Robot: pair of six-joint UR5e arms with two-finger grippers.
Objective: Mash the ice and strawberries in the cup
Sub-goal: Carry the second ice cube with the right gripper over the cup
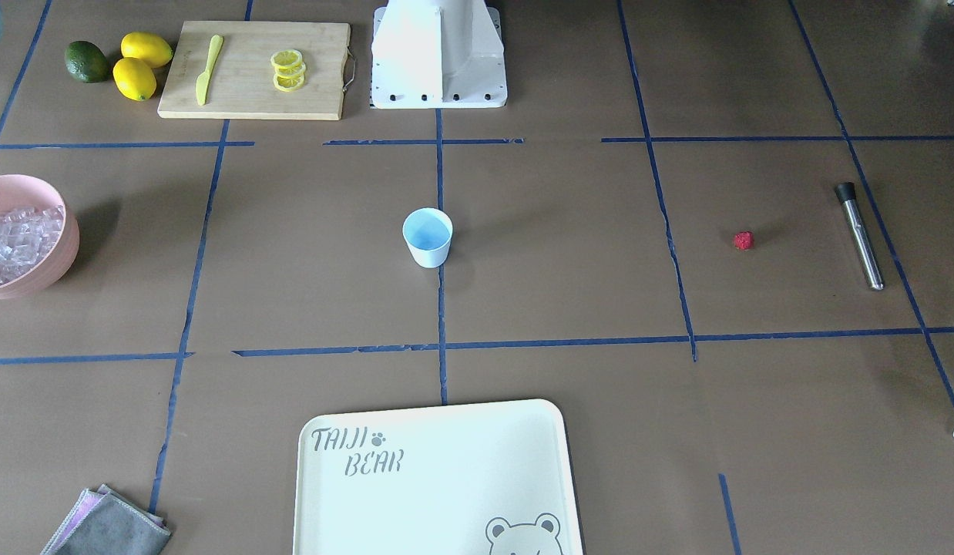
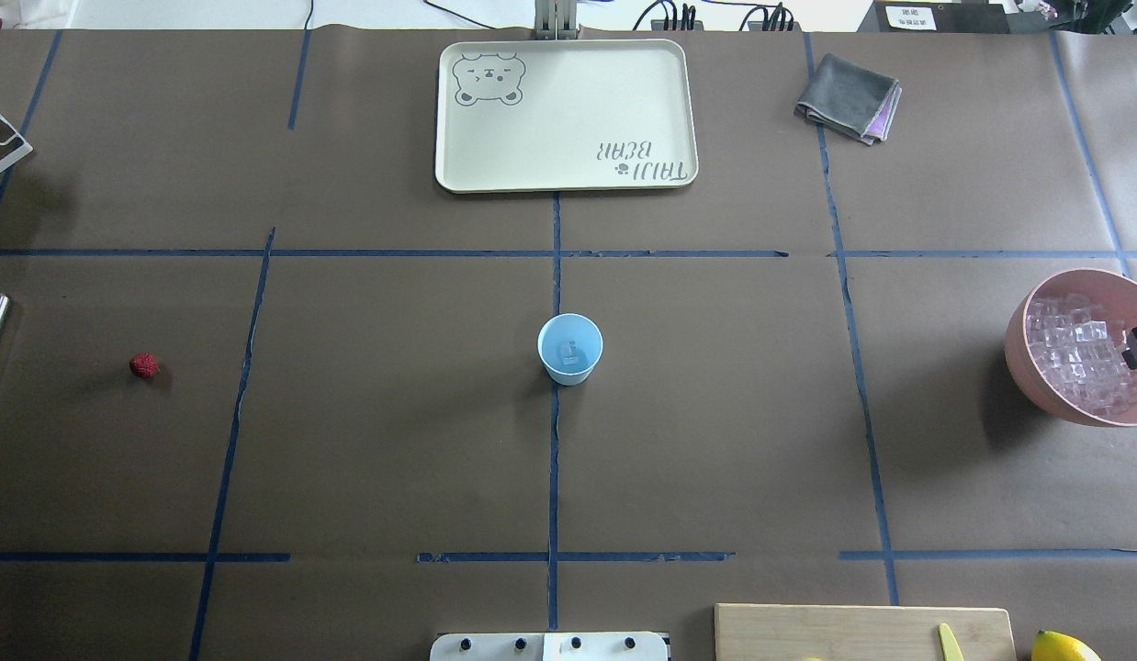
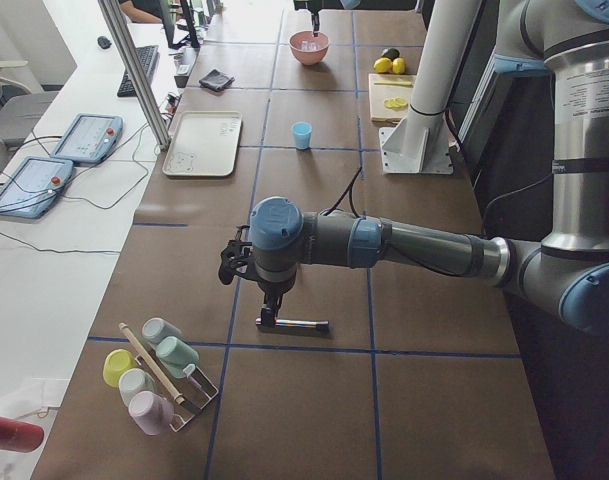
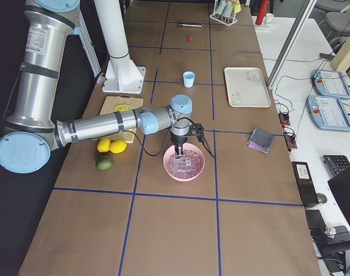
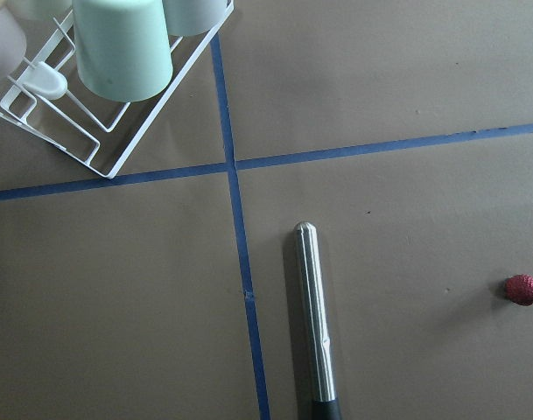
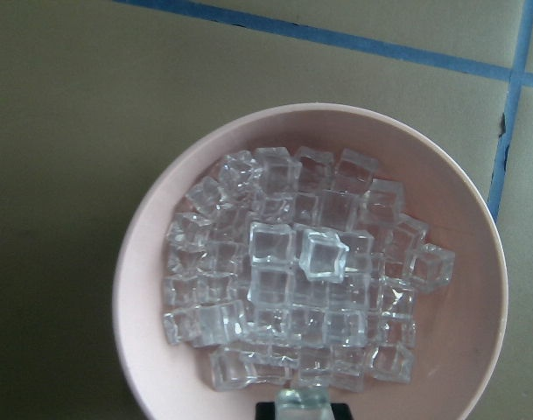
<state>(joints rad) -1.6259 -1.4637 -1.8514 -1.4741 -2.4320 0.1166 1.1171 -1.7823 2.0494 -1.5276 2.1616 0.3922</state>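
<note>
Hanging over the near end of the table (image 2: 348, 441), the left gripper (image 3: 273, 305) is hovering above a steel muddler (image 5: 315, 315); whether its jaws are wide or narrow cannot be told. The strawberry (image 5: 522, 290) is lying on the paper near the muddler, not touching it. The cup (image 2: 568, 374) is standing upright mid-table, holding one ice cube (image 2: 569, 349). Farthest off, the right gripper (image 6: 303, 404) is pinching a clear cube above the pink bowl (image 6: 148, 262) of ice (image 6: 275, 262).
</note>
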